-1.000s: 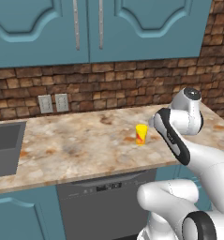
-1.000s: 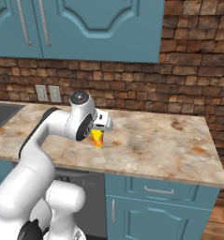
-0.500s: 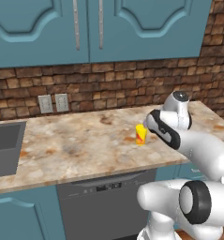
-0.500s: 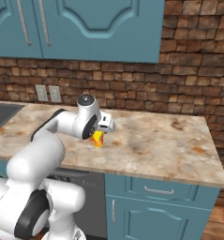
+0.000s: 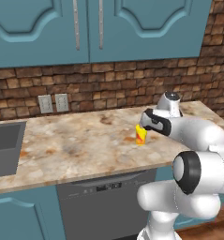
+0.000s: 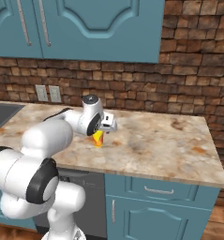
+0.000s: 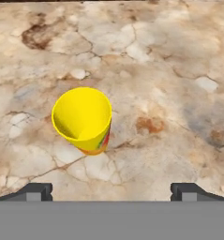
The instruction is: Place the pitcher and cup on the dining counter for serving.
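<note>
Upright on the marbled bench (image 5: 76, 145), the cup (image 5: 140, 135), yellow with an orange-red foot, mouth up, long axis vertical; well right of the dark sink (image 5: 3, 143). Above it, gripper (image 7: 111, 190) pointing down, jaws spread to their widest, gripping nothing. Seen along the hand, cup (image 7: 83, 119) ahead of the fingertips (image 7: 36, 191) and off toward one of them, not centred between; likely needs a sideways shift, then descent.

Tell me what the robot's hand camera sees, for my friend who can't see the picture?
A small yellow cup with an orange-red bottom stands upright and empty on a brown marbled stone counter, seen from above. The open pincer hangs over it, its two dark tips wide apart at the bottom of the picture, with the cup a little toward the left one.
</note>
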You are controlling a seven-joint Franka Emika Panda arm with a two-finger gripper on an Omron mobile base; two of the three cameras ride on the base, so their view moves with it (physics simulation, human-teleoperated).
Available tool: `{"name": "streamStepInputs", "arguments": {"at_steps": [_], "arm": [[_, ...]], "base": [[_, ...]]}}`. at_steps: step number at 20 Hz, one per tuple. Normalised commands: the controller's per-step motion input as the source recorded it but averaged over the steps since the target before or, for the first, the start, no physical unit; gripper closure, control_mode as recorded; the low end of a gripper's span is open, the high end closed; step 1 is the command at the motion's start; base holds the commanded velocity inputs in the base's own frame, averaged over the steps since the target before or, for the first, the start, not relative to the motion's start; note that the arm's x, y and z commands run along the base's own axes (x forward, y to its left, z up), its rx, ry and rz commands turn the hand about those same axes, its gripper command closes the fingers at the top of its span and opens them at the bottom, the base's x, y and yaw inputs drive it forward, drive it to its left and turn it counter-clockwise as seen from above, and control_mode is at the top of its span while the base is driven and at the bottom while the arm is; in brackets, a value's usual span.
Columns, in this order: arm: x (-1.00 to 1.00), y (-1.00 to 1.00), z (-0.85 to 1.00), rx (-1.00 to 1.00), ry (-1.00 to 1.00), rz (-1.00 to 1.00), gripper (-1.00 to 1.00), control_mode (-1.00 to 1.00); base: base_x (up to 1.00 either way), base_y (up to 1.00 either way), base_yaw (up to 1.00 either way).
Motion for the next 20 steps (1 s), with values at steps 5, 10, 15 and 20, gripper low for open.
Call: {"name": "streamStepInputs", "arguments": {"at_steps": [5, 10, 15, 20], "arm": [[0.27, -0.01, -0.17, 0.0, 0.06, 0.0, -1.0, -1.0], [0.19, -0.06, -0.19, 0.0, 0.04, 0.0, -1.0, -1.0], [0.19, -0.06, -0.24, 0.0, 0.04, 0.0, -1.0, -1.0], [0.25, -0.01, -0.21, 0.0, 0.02, 0.0, -1.0, -1.0]], "base": [[0.0, 0.0, 0.0], [0.0, 0.0, 0.0], [0.0, 0.0, 0.0], [0.0, 0.0, 0.0]]}}
